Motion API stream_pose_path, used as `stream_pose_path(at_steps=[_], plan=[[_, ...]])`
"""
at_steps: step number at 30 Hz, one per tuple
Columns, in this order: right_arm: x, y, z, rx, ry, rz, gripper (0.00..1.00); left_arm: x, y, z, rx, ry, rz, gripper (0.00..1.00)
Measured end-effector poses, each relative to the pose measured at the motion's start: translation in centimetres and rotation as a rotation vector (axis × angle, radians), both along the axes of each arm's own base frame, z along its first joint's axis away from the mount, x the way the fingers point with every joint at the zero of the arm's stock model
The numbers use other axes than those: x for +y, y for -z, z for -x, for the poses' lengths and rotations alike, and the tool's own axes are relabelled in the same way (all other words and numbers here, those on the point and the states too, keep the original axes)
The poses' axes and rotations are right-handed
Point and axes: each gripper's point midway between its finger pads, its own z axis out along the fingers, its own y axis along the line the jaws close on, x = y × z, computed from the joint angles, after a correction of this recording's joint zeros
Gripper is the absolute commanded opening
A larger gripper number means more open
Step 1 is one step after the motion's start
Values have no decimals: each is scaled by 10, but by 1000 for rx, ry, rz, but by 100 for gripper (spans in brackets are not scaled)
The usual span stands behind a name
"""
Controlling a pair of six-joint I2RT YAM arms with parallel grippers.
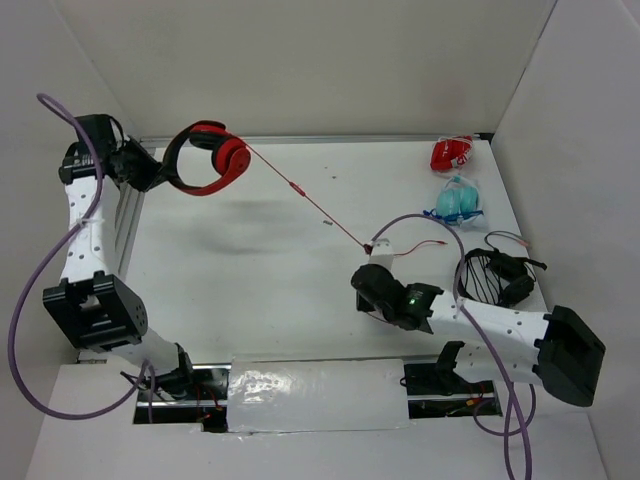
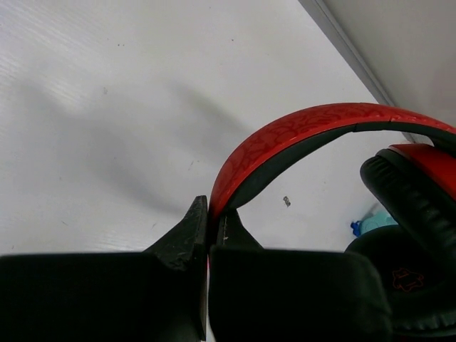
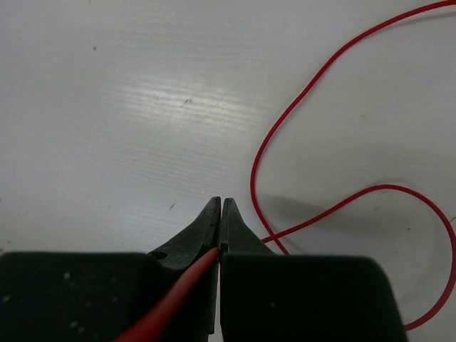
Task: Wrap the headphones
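Left gripper [image 2: 208,208] clamps headphones [image 2: 285,135] headband; right gripper [image 3: 219,206] pinches cable [image 3: 264,148]; ear pad [image 2: 413,206] cropped

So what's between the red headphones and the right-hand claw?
Only their thin red cable, strung straight from the headphones to the right gripper over bare table; the top view shows it.

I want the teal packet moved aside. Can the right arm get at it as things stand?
Likely reachable, not graspable yet: the teal packet lies near the right gripper, nothing standing between, but that gripper is shut on the red headphone cable and must let go first.
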Motion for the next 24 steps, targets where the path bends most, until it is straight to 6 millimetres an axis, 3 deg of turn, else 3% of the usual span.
stream_pose_path(at_steps=[3, 7, 12, 16, 20, 24], plan=[[-11, -9, -14, -4, 19, -28, 0, 0, -10, 12, -55, 21, 8, 0], [-6, -15, -15, 8, -77, 14, 0, -20, -30, 25, -199, 108, 28, 0], [12, -15, -16, 34, -207, 97, 0, -61, -91, 35, -430, 255, 2, 0], [19, 3, -21, 86, -261, 186, 0, -100, -150, 75, -637, 410, -32, 0], [24, 21, -23, 129, -291, 265, 0, -119, -197, 123, -814, 487, -104, 0], [30, 17, -28, 127, -297, 257, 0, -127, -214, 150, -899, 521, -151, 0]])
